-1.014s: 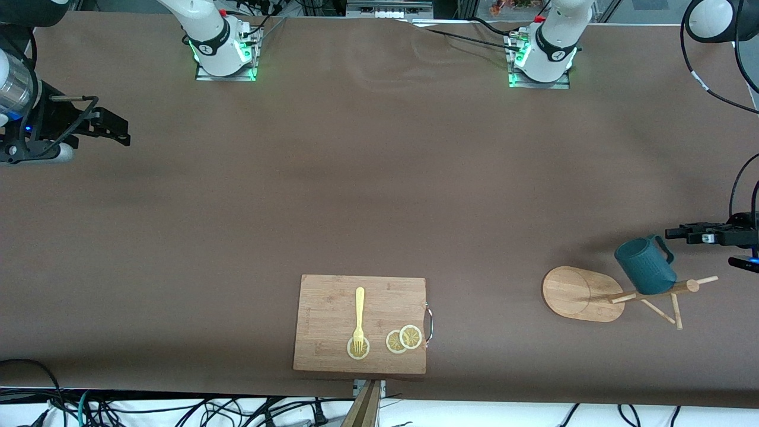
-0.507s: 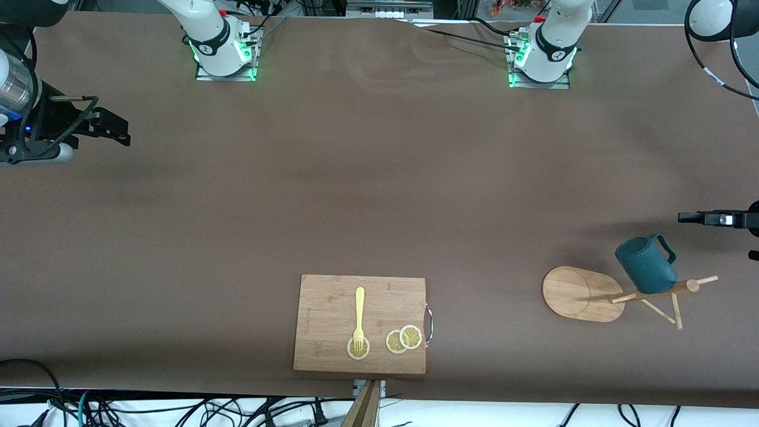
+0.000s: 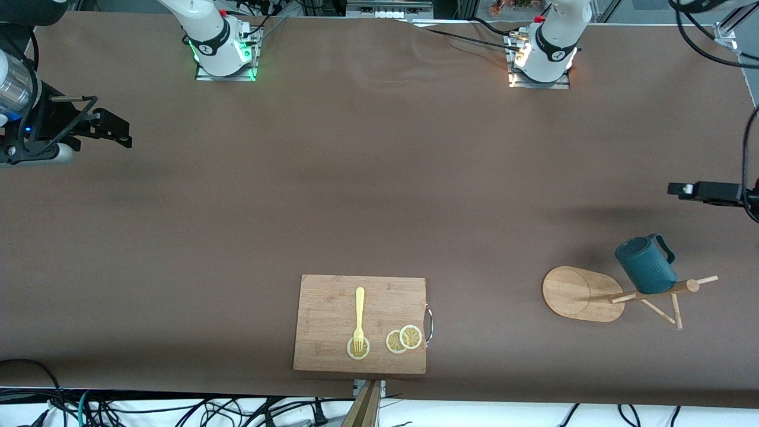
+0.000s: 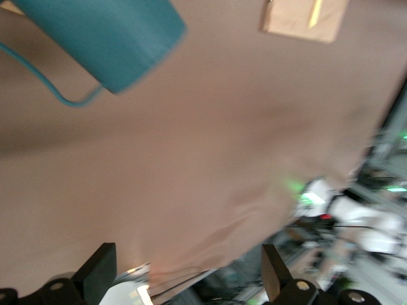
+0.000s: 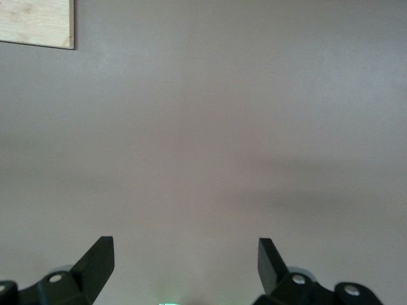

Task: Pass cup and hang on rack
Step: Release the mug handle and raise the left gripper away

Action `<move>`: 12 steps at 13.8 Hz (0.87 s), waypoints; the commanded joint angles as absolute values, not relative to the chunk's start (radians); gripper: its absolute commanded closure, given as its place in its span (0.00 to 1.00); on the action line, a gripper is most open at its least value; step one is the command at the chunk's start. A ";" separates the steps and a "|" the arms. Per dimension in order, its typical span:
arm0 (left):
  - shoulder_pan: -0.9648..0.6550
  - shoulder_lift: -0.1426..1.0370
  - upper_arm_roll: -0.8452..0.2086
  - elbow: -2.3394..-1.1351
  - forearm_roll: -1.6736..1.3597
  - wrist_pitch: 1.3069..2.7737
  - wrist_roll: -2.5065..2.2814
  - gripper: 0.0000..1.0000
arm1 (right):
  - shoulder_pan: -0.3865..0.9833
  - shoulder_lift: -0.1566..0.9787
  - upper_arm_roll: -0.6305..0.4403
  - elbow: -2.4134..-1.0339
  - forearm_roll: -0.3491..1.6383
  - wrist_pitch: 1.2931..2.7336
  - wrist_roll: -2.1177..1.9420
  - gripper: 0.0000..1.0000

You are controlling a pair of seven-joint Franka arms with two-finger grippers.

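The dark teal cup [image 3: 646,265] hangs on a peg of the bamboo rack [image 3: 652,293], which stands on its oval base [image 3: 572,293] near the left arm's end of the table. The cup also shows in the left wrist view [image 4: 105,35], with its loop handle. My left gripper [image 3: 682,190] is open and empty in the air, apart from the cup, over the table at that end. In its wrist view the gripper [image 4: 186,270] shows both fingers wide apart. My right gripper [image 3: 121,131] is open and empty and waits at the right arm's end; it shows in its wrist view [image 5: 184,264].
A rectangular bamboo cutting board [image 3: 332,308] lies near the front edge, with a yellow fork [image 3: 359,317] and lemon slices [image 3: 403,339] on it. The board's corner shows in the right wrist view [image 5: 35,22] and the left wrist view [image 4: 302,18]. Cables hang by the left arm.
My left gripper has drawn away from the cup, rising and moving toward the robots' bases. The cup stays hanging on the rack. The right arm has not moved.
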State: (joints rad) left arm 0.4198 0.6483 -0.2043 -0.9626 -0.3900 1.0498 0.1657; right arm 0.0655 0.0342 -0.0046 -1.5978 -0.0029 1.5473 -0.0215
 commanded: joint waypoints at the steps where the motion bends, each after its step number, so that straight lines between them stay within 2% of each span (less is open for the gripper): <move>1: 0.255 0.543 -0.183 -0.985 -0.179 1.060 0.176 0.00 | 0.054 0.034 0.003 -1.591 0.018 1.562 -0.028 0.00; 5: 0.013 0.474 -0.184 -0.989 0.087 1.060 0.108 0.00 | 0.054 0.034 0.003 -1.592 0.018 1.563 -0.028 0.00; 9: -0.075 0.451 -0.169 -1.000 0.135 1.074 0.057 0.00 | 0.054 0.034 0.003 -1.592 0.018 1.566 -0.028 0.00; 10: -0.110 0.418 -0.147 -1.031 0.138 1.125 0.057 0.00 | 0.052 0.035 0.003 -1.592 0.018 1.574 -0.029 0.00; 12: -0.100 0.310 -0.106 -1.196 0.103 1.285 0.046 0.00 | 0.055 0.035 0.003 -1.591 0.020 1.575 -0.029 0.00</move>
State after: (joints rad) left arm -0.0983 0.4505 -0.1550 -1.0071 0.1158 1.1544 0.0462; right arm 0.0655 0.0343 -0.0042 -1.5978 0.0020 1.5693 -0.0215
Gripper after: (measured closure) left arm 0.000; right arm 0.000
